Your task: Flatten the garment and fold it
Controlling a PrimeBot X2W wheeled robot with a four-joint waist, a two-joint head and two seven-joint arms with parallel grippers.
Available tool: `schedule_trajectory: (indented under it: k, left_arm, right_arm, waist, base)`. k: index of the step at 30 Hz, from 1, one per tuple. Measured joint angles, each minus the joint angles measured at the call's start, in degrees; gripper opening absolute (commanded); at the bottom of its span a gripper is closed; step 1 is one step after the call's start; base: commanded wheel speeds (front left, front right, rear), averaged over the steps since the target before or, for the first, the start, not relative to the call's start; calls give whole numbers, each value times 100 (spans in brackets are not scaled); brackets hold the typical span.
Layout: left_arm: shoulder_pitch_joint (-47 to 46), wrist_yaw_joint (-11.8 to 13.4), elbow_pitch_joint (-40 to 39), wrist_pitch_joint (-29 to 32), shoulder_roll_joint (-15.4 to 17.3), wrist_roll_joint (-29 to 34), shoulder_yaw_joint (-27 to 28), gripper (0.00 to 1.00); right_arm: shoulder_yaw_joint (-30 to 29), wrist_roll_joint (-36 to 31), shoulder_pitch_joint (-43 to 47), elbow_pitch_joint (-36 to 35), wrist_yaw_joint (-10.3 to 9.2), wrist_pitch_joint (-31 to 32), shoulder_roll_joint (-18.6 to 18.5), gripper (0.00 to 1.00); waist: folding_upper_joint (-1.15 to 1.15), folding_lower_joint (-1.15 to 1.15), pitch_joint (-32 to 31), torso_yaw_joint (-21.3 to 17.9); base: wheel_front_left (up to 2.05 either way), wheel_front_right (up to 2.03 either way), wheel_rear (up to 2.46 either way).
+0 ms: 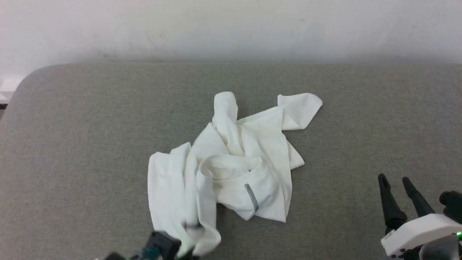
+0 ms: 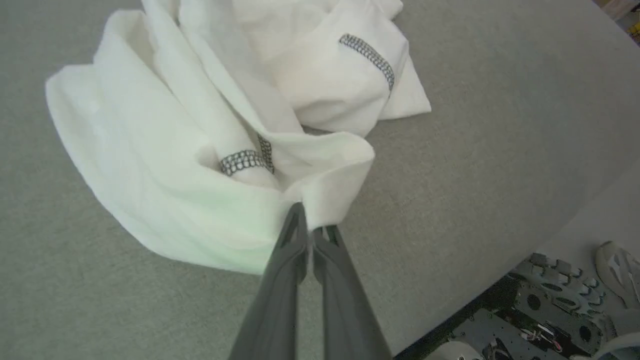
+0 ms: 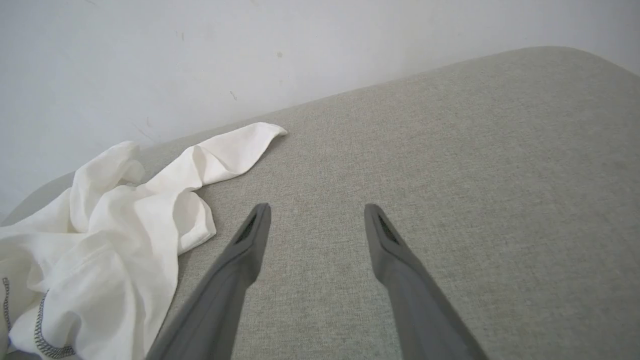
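The garment [image 1: 231, 162] lies crumpled in the middle of the grey padded surface [image 1: 72, 144], white with short runs of dark grey stitching. Its near left edge is lifted. In the left wrist view my left gripper [image 2: 312, 227] is shut on a fold of that edge of the garment [image 2: 200, 150], the cloth pinched between the two dark fingers. In the head view that gripper's dark body sits at the bottom edge under the cloth. My right gripper [image 1: 395, 178] stands open at the lower right, apart from the cloth; in the right wrist view its fingers [image 3: 317, 212] hover spread over bare surface beside the garment [image 3: 110, 220].
A pale wall [image 1: 231, 29] runs behind the surface, whose far left corner is rounded. In the left wrist view the near edge of the surface [image 2: 500, 270] drops to the robot's base [image 2: 540, 310] and floor, where a pale shoe [image 2: 617, 272] lies.
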Motion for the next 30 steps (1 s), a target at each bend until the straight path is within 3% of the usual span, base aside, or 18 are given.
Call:
schedule_trajectory:
  k: [7, 8, 9, 14, 19, 23, 25, 30]
  left_arm:
    - [544, -515, 1195, 494, -361, -670, -581, 0]
    - [573, -553, 1334, 501, -385, -710, -604, 45]
    - [582, -591, 1394, 403, -436, -725, -577, 100]
    - [560, -716, 1156, -102, -626, -1004, -107, 100]
    - [194, -287, 839, -592, -294, -925, 677, 100]
    - [-143, -162, 971, -643, -33, -897, 1066, 100]
    - [-370, -198, 1210, -544, -15, -898, 1117, 100]
    - [-943, -698, 2105, -13, -147, -938, 938, 100]
  right_arm:
    - [54, -35, -10, -10, 0, 71, 1, 100]
    - [59, -35, -7, -11, 0, 103, 2, 100]
    - [58, -36, -1, -11, 0, 107, 2, 100]
    - [36, -35, 111, -27, 0, 113, 3, 100]
    - [30, -35, 140, -79, 0, 158, 3, 100]
    - [59, -36, 143, -172, 0, 205, 2, 100]
    - [86, -41, 141, -210, 0, 216, 2, 100]
    - [163, -79, 86, -290, 0, 265, 1, 100]
  waist:
    - [0, 0, -122, 131]
    - [0, 0, -142, 140]
    - [0, 0, -158, 148]
    - [0, 0, -246, 174]
    - [0, 0, -303, 171]
    - [0, 0, -289, 132]
    - [0, 0, -252, 105]
    - [0, 1, -109, -12]
  base:
    - [0, 0, 0]
    - [0, 0, 0]
    - [0, 0, 0]
    - [0, 0, 0]
    - [0, 0, 0]
    - [0, 0, 0]
    - [0, 0, 0]
    - [0, 0, 0]
